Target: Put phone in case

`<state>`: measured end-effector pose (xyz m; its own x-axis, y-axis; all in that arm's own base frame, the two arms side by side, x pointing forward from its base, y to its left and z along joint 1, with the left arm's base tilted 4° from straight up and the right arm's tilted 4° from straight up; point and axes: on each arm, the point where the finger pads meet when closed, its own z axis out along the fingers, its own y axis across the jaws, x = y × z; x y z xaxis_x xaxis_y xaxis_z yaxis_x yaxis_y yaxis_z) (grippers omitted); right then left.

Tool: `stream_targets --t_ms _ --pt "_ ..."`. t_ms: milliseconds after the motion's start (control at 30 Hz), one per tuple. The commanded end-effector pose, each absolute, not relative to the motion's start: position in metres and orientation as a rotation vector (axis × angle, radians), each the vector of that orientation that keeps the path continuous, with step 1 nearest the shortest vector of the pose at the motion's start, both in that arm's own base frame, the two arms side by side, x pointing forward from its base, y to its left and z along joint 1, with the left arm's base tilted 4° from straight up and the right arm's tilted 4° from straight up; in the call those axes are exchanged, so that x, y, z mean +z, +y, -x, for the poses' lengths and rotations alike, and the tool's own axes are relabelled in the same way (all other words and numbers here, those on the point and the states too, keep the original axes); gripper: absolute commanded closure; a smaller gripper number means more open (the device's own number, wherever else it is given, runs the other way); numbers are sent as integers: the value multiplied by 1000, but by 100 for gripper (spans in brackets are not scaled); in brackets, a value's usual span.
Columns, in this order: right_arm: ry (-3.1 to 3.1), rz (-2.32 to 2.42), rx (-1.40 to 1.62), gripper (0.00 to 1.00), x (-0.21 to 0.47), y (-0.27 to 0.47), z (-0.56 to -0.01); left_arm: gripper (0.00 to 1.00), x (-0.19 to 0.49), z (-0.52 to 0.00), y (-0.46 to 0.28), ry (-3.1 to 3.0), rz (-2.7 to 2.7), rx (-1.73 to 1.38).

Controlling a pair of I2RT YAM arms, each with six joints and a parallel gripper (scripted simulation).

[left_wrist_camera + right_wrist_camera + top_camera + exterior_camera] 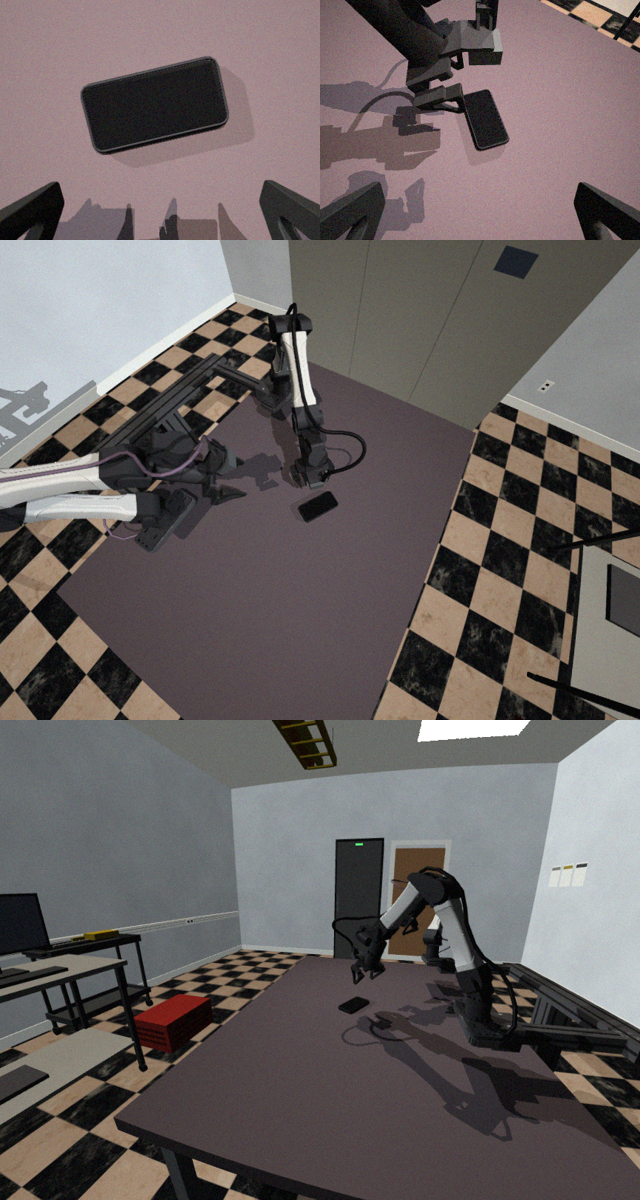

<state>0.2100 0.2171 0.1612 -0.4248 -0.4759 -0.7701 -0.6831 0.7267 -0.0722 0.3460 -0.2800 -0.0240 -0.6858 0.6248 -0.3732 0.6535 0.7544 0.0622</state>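
Left gripper [312, 480] [364, 979] [161, 185] [457, 86]: fingers wide, nothing between; above table, near phone. Right gripper [242, 478] [409, 929] [479, 185]: also wide, unloaded, farther off. Phone [318, 506] [354, 1004] [155, 105] [486, 119] face-up within rim of case [308, 520] [347, 1010] [89, 122] [493, 145]; full seating, cannot tell. Case flat on mauve table [310, 601] [310, 1107] [55, 44] [561, 130], askew to left fingers.

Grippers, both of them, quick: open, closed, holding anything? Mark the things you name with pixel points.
Left gripper [366, 978] [161, 192] [458, 79]: open, holding nothing.
Right gripper [479, 192]: open, holding nothing.
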Motion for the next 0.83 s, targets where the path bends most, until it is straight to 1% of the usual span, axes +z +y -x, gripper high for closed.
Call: stream_targets --t_ms 0,33,800 --pt "2061 874 341 0 169 222 -211 0 -5 -354 -289 2517 -909 -122" --pt "2061 874 341 0 169 222 -211 0 -12 -352 -288 2532 -916 -114" --pt "2061 874 341 0 169 222 -211 0 -14 -357 -287 2535 -907 -112"
